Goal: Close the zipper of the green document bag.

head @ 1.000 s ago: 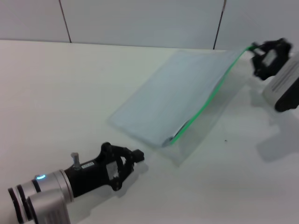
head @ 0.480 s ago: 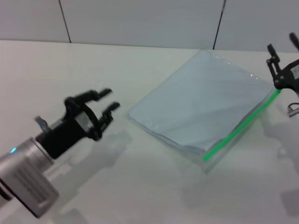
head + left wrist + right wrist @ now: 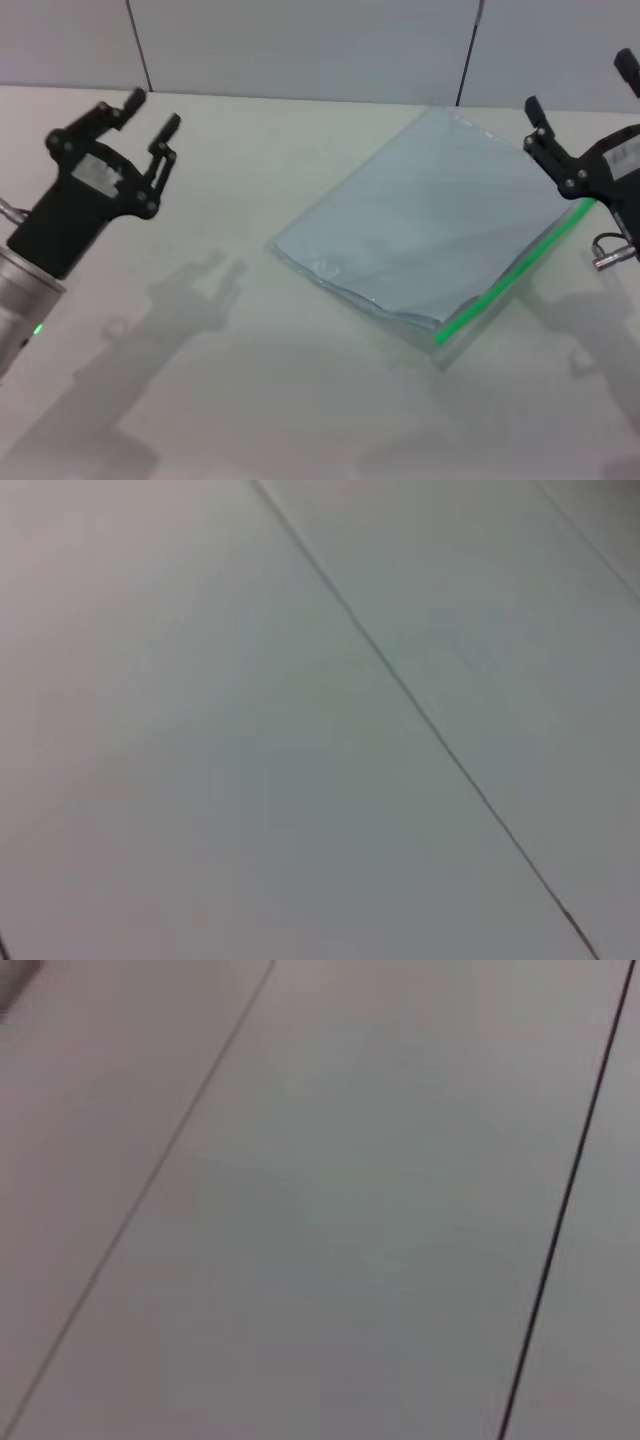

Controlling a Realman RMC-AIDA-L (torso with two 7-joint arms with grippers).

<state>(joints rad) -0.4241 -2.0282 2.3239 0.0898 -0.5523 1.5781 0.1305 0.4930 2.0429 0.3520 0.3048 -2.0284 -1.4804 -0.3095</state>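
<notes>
1. The left gripper (image 3: 150, 112) was seen raised well to the left of the green document bag (image 3: 430, 225), fingers spread, nothing held.
2. The bag was laid flat on the white table (image 3: 250, 400), its zipper (image 3: 512, 276) along the right edge.
3. The right gripper (image 3: 582, 105) was seen just right of the bag, fingers spread and empty.

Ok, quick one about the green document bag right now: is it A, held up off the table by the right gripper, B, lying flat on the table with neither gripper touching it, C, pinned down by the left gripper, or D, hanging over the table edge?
B: the green document bag lies flat on the table, while the left gripper and the right gripper are both raised, open and empty.
</notes>
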